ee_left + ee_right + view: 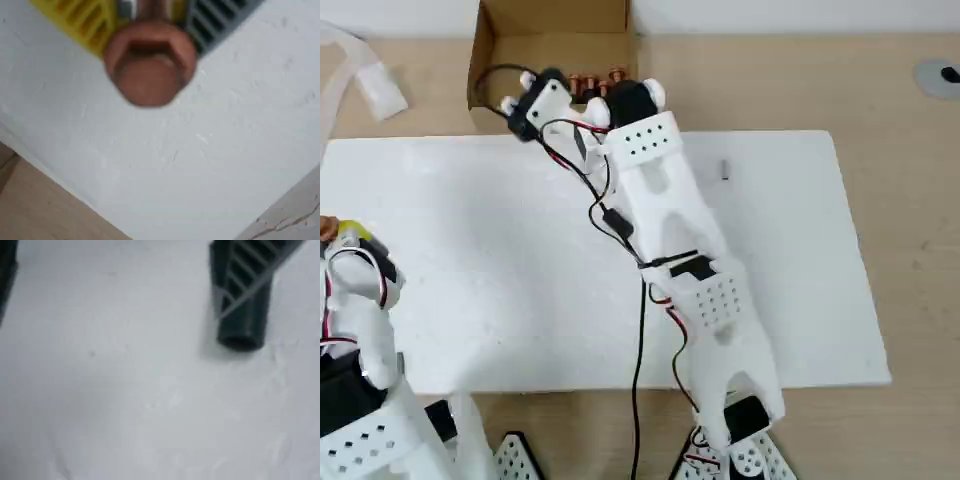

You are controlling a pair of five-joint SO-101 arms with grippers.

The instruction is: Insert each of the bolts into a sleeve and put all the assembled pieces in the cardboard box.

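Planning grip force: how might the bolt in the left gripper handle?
The bolt looks like solid copper-coloured metal: probably rigid and heavy for its size. Its shank, pinched in the left gripper, might slip under a light squeeze.

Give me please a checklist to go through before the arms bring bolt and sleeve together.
1. Bolt held in the left pincer: ok, clamped at its shank.
2. Sleeve gripped by the right pincer: not ok, the jaws stand wide apart and the sleeve is beside one of them.
3. Bolt close to sleeve: not ok, the left pincer is at the left edge of the foam and the right one is up near the box.
4. Box open: ok, copper pieces lie inside.
5. Spare sleeve free: ok, it lies loose on the foam.
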